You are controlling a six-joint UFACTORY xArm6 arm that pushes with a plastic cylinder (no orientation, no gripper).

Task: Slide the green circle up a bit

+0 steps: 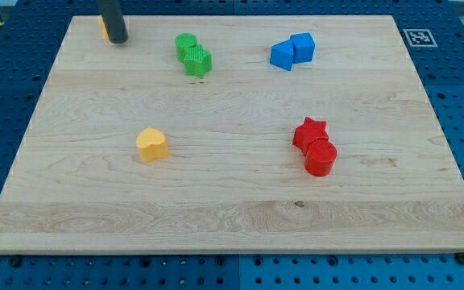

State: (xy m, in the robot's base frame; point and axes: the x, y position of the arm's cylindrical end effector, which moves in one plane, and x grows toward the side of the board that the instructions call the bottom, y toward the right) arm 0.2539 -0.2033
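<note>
The green circle (pixel 186 44) stands near the view's top, left of centre, touching a green star-like block (pixel 199 62) just below and to its right. My tip (pixel 118 39) is at the view's top left, well to the left of the green circle and apart from it. An orange block (pixel 102 26) shows partly behind the rod, mostly hidden.
Two blue blocks (pixel 292 51) sit together at the top right of centre. A red star (pixel 310 132) touches a red cylinder (pixel 321 157) at the right. A yellow heart (pixel 152 144) lies at the left middle. The wooden board (pixel 232 225) ends at blue pegboard all round.
</note>
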